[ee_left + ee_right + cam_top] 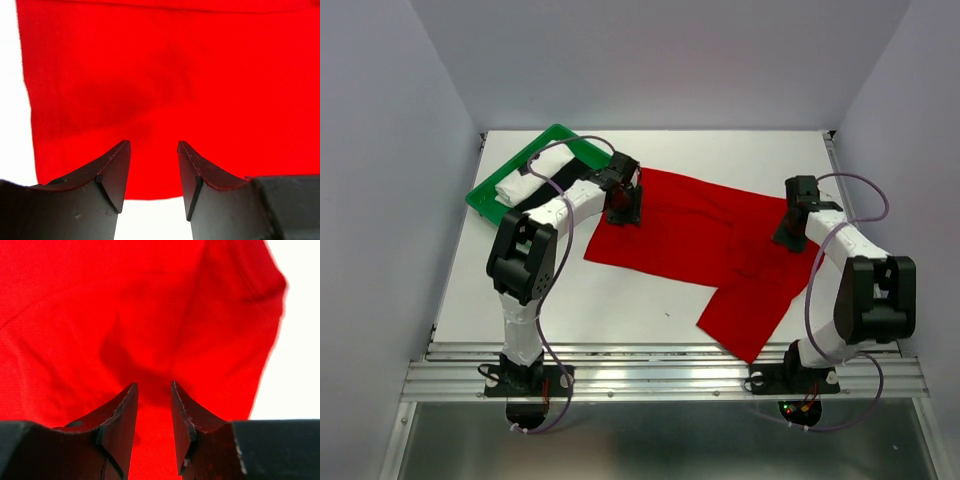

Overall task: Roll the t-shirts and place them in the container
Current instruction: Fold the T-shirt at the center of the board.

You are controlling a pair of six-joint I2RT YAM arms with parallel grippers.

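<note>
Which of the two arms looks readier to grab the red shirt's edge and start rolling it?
Probably the left. The left gripper hangs open right over an edge corner of the t-shirt, bare table beside it. The right gripper, also open, sits over wrinkled cloth farther in from its edge.

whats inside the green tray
A white rolled cloth bundle lies in the green plastic tray. The left arm covers the tray's near right part, hiding anything there.

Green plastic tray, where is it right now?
In the top view, the green plastic tray sits at the white table's far left corner, left of the bright red t-shirt.
</note>
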